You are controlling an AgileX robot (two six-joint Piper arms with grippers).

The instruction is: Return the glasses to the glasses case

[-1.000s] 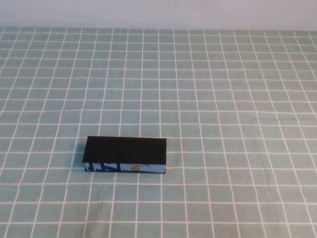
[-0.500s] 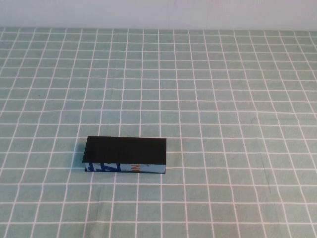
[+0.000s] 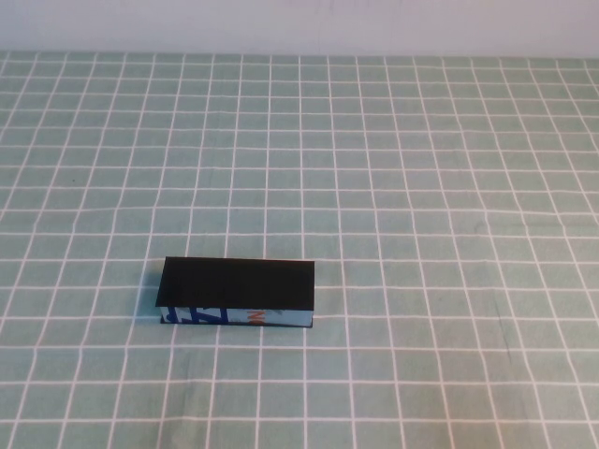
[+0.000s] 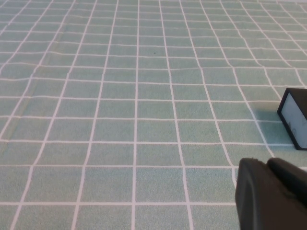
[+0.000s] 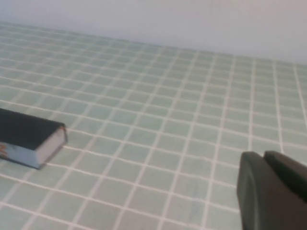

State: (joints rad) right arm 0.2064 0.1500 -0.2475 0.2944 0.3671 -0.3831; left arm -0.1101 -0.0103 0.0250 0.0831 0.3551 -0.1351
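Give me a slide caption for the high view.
Closed black glasses case lying flat on the green checked tablecloth, printed strip facing the camera; no glasses or arms visible.

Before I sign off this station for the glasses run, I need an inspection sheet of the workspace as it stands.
Surface: green tablecloth with a white grid, lying flat.
Job's things: glasses case lies shut on the near left part of the cloth, lid down, printed strip facing the robot. Glasses: nothing seen; whether they are inside the case cannot be told.
Clutter: nothing seen.
Grippers: left gripper shows only at the edge of its wrist view, above the cloth, clear of the case. Right gripper is shut, empty, also above the cloth and apart from the case. Neither appears in the high view.
Cables: nothing seen.
Surroundings: plain pale wall behind the table.
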